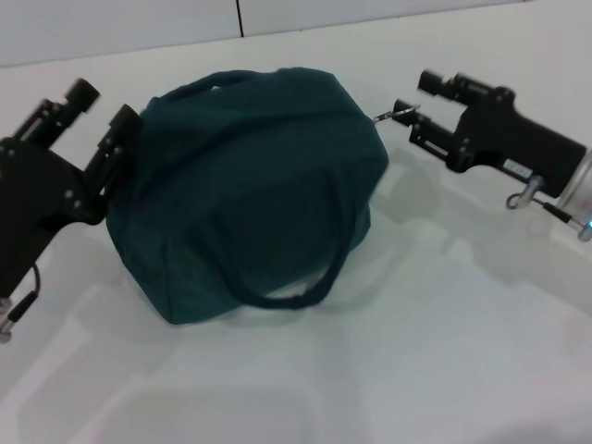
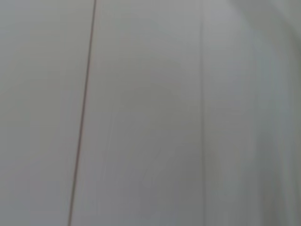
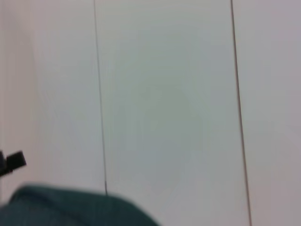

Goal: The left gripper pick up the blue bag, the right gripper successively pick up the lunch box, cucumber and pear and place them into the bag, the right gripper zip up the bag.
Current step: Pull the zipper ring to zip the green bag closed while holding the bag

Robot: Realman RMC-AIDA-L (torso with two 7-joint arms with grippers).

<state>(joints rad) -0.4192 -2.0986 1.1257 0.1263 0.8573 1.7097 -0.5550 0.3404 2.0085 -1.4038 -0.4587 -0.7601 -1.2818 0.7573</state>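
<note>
Blue bag (image 1: 250,185) lying bulged on the white table (image 1: 444,351), between the two arms – its top seam appears drawn closed, and no lunch box, cucumber or pear is visible outside it. The left gripper (image 1: 104,109) stands at the bag's left flank, its fingers spread, the nearer one touching or just beside the fabric. The right gripper (image 1: 413,104) sits at the bag's upper right corner, fingers parted, with the silver ring pull (image 1: 396,114) between or just at its tips; whether it actually pinches the ring cannot be told. The bag is soft cloth – it will sag and fold under a grip rather than resist, and, if loaded, should feel moderately heavy. Likely sound holds: the rolled loop handle (image 1: 305,287) draped down the front, or the ring for the zipper. Both wrist views show mostly bare wall
</note>
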